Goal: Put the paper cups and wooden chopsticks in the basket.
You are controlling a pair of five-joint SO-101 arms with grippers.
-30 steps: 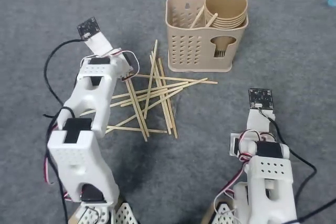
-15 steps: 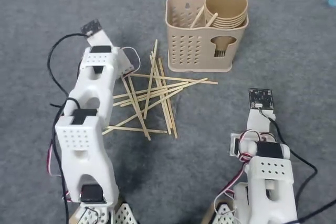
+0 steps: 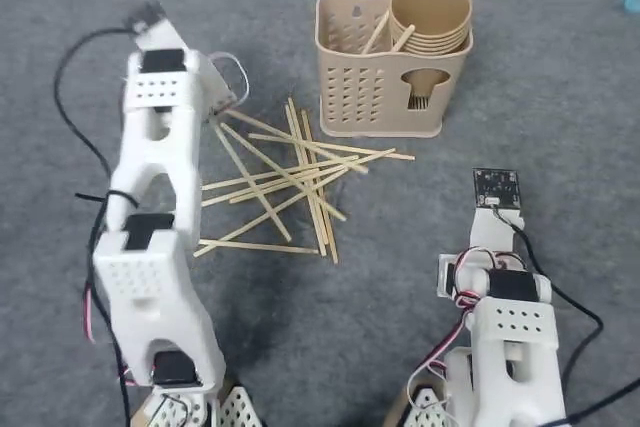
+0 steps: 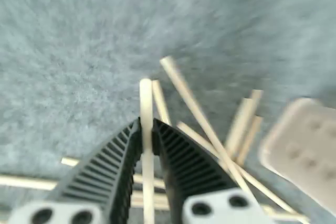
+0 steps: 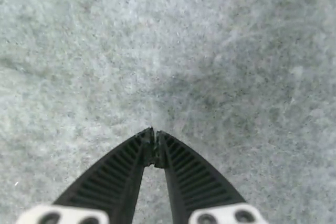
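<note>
The basket (image 3: 340, 97) stands at 12 o'clock on the grey counter (image 3: 560, 127). A stack of cups (image 3: 430, 7) sits in its right compartment. Two sticks (image 3: 378, 32) lean in the left compartment, their tips resting against the cups.

A loose pile (image 3: 290, 182) of chopsticks lies crossed on the counter at 7 o'clock from the basket, its nearest ends just short of the basket's front wall.

The left arm (image 3: 150, 197) stretches from 7 o'clock up to 10 o'clock, with its wrist beside the pile's far left end. In the left wrist view the left tool (image 4: 147, 124) is pinched tight on one chopstick (image 4: 145, 98). The stick runs straight out between the ribbed jaws, and its end reaches past their tips. More sticks (image 4: 194, 108) lie on the counter just beyond it, and a corner of the basket shows farther off, blurred.

The right arm (image 3: 510, 317) sits at 5 o'clock, well apart from the pile and the basket. In the right wrist view the right tool (image 5: 154, 136) has its jaws closed tip to tip with nothing between them, above bare counter.
</note>
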